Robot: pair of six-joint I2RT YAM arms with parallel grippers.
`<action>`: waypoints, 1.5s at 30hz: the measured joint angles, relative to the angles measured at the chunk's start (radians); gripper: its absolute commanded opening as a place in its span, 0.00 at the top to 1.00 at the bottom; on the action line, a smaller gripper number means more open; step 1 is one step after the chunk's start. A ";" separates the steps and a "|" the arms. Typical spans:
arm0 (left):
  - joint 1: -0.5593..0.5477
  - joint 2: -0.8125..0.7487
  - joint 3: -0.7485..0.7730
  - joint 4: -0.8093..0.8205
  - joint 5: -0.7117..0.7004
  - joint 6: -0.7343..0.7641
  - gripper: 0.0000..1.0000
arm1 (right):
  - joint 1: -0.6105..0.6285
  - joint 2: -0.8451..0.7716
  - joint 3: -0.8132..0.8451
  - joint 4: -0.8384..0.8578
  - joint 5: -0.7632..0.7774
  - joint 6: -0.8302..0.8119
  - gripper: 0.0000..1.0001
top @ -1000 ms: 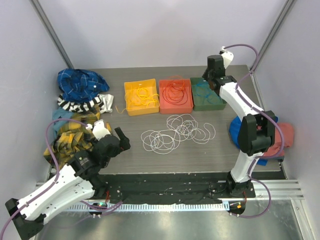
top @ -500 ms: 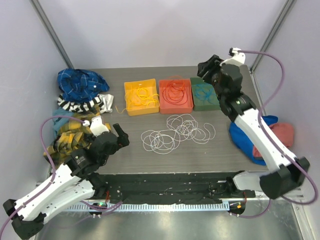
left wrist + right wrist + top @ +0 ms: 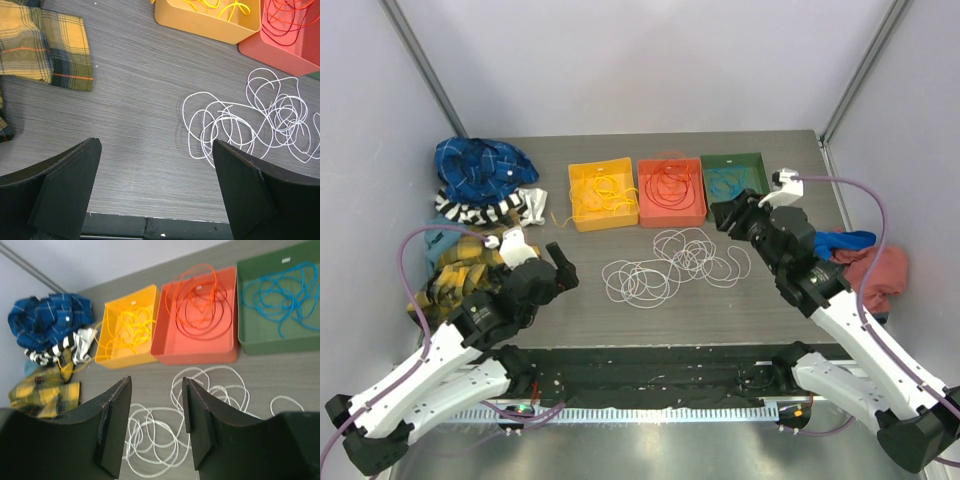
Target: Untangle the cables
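Observation:
A tangle of white cables (image 3: 670, 265) lies on the dark table (image 3: 620, 320), in front of three trays. Yellow cables fill the yellow tray (image 3: 582, 215), red and orange cables the red tray (image 3: 672, 217), and blue cables the green tray (image 3: 757, 187). My left gripper (image 3: 563, 268) is open and empty, well above bare table left of the white cables (image 3: 250, 125). My right gripper (image 3: 725, 215) is open and empty, above the right side of the white cables (image 3: 150, 440), which show between its fingers (image 3: 112, 425).
A pile of cloths, blue plaid (image 3: 480, 168), striped (image 3: 485, 208) and yellow plaid (image 3: 460, 268), lies at the left edge. Blue (image 3: 845, 243) and red (image 3: 880, 275) cloths lie at the right edge, by my right arm. The table's front edge (image 3: 150, 222) is just under my left gripper.
My right arm has swung from the back by the green tray forward and up, to above the white cables. My left gripper has shifted slightly. The cables have not moved.

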 measured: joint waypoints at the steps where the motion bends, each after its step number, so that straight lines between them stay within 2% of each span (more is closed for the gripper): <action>1: 0.000 0.005 0.005 0.000 -0.001 0.000 0.00 | 0.003 -0.016 -0.021 -0.006 -0.009 0.000 0.48; 9: 0.000 0.069 0.027 0.001 0.001 0.000 0.00 | 0.014 -0.080 -0.081 -0.054 -0.048 -0.006 0.44; 15: 0.000 0.126 0.059 0.002 0.002 0.005 0.00 | 0.018 -0.043 -0.082 -0.063 -0.066 -0.026 0.45; 24: 0.012 0.129 0.161 0.014 -0.005 0.054 0.00 | 0.063 0.016 -0.039 -0.111 -0.068 -0.072 0.46; 27: 0.034 0.157 0.187 0.018 0.018 0.069 0.00 | 0.127 0.054 -0.001 -0.122 -0.039 -0.095 0.46; 33: 0.059 0.219 0.193 0.019 0.088 0.091 0.00 | 0.298 0.130 0.113 -0.198 0.138 -0.185 0.45; 36: 0.059 0.196 0.189 0.035 0.105 0.107 0.00 | 0.315 0.146 0.166 -0.208 0.191 -0.209 0.45; 39: 0.060 0.157 0.182 0.051 0.111 0.114 0.00 | 0.315 0.146 0.182 -0.199 0.240 -0.219 0.31; 43: 0.062 0.126 0.169 0.058 0.117 0.119 0.00 | 0.314 0.143 0.160 -0.175 0.284 -0.217 0.01; 45: 0.064 0.124 0.159 0.058 0.120 0.124 0.00 | 0.315 0.142 0.139 -0.157 0.297 -0.215 0.00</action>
